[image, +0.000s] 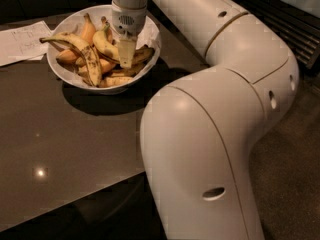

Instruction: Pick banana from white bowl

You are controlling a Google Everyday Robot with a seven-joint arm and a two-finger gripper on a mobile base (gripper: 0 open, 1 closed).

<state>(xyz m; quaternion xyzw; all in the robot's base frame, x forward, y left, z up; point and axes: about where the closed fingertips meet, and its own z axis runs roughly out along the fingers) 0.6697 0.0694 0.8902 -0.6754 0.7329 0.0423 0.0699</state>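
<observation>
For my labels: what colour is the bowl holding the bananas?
The bowl is white, camera view; the gripper is down among its bananas.

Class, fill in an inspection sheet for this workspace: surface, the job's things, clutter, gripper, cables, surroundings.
Surface: dark glossy table, with light glints.
Job's things: speckled yellow banana lies in the white bowl among other fruit.
Clutter: streaked banana and orange ones in the bowl; paper sheet on the table beside it.
Gripper: gripper down in the bowl, right beside the banana; contact unclear.
Cables: nothing seen.
Surroundings: arm fills the right foreground; dark slats behind.
</observation>
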